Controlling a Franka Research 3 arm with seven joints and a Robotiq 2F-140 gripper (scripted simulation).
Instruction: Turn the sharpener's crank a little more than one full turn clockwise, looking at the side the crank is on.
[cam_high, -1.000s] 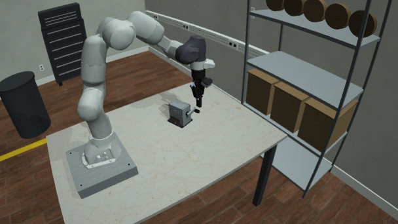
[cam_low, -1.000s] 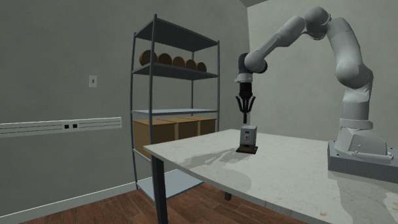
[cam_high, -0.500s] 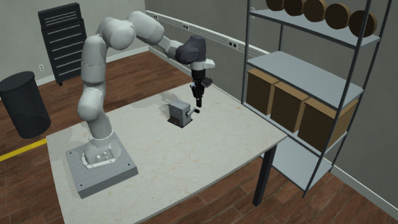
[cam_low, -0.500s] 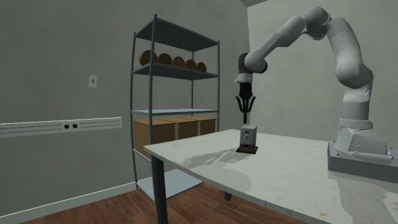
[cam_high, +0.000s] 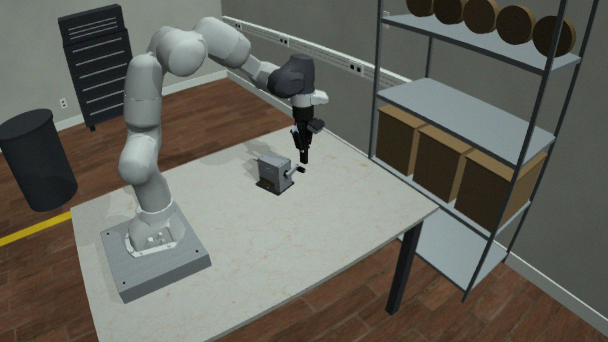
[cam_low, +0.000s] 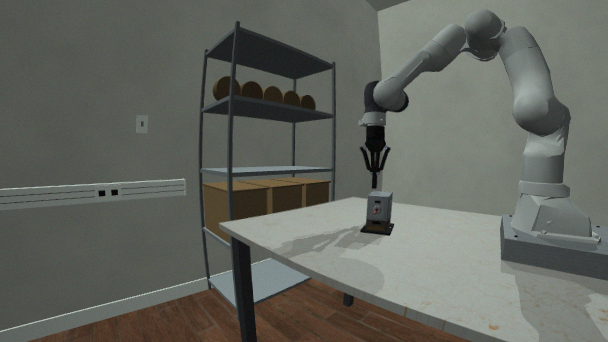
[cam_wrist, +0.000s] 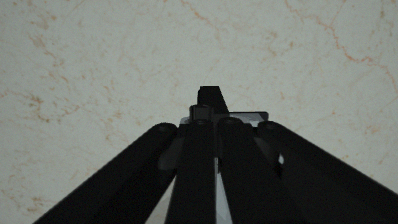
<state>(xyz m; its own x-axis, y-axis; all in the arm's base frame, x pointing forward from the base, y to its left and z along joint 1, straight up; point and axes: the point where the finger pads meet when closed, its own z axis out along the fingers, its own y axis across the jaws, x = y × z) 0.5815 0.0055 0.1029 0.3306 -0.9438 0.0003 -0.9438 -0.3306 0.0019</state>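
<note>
The sharpener (cam_high: 274, 172) is a small grey box on a dark base, standing on the marble table. Its crank (cam_high: 295, 171) sticks out of the side facing the shelf, with the handle pointing up and to the right. The crank is hidden behind the box in the exterior view (cam_low: 379, 212). My gripper (cam_high: 303, 159) points straight down, fingers shut together with nothing between them. Its tips hang just above the crank handle, and I cannot tell if they touch it. In the wrist view the closed fingers (cam_wrist: 216, 130) fill the lower half, with a small dark piece and a grey edge just beyond the tips.
A metal shelf unit (cam_high: 475, 125) with cardboard boxes and round wooden discs stands to the right of the table. The robot base (cam_high: 152, 250) is bolted at the table's left front. A black bin (cam_high: 32, 160) and a tool cabinet (cam_high: 97, 62) stand on the floor behind.
</note>
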